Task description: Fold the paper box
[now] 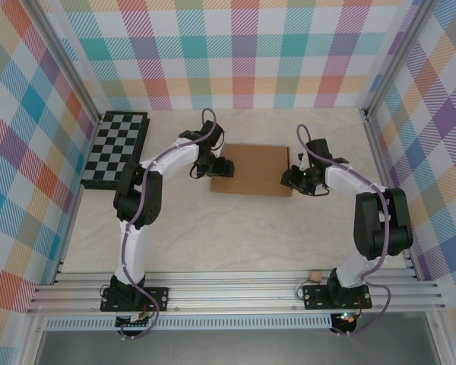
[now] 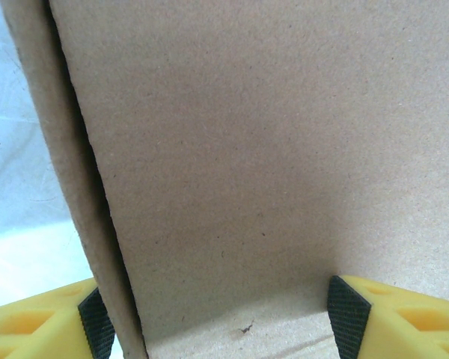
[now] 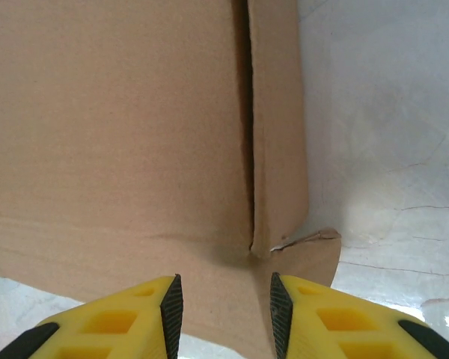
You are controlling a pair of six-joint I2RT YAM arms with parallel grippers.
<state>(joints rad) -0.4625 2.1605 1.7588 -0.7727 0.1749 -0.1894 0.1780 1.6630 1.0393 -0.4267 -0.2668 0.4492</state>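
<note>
Paper box (image 1: 254, 167): flat brown cardboard at the centre of the top view, lying on the pale table (image 1: 235, 236), with one gripper at its left edge and one at its right.
Left gripper (image 2: 223, 323): jaws spread wide at the bottom of its wrist view. The black pads (image 2: 348, 318) sit at lower left and lower right, and a broad cardboard panel spans the gap. I cannot tell whether either pad presses the board.
Right gripper (image 3: 226, 314): jaws parted to a narrow gap at the bottom of its wrist view. The box's corner flap lies in the gap, and I see no pinch on it.
Box edges: in the left wrist view, a dark seam runs down the left side between a narrow strip and the main panel. In the right wrist view, a like seam right of centre ends at a creased corner.
Chessboard (image 1: 115, 148): upper left of the top view, well apart from the box.
Cardboard scrap (image 1: 315, 274): lower right, near the right arm's base.
Open room: bare table below the box in the top view, and right of it in the right wrist view.
</note>
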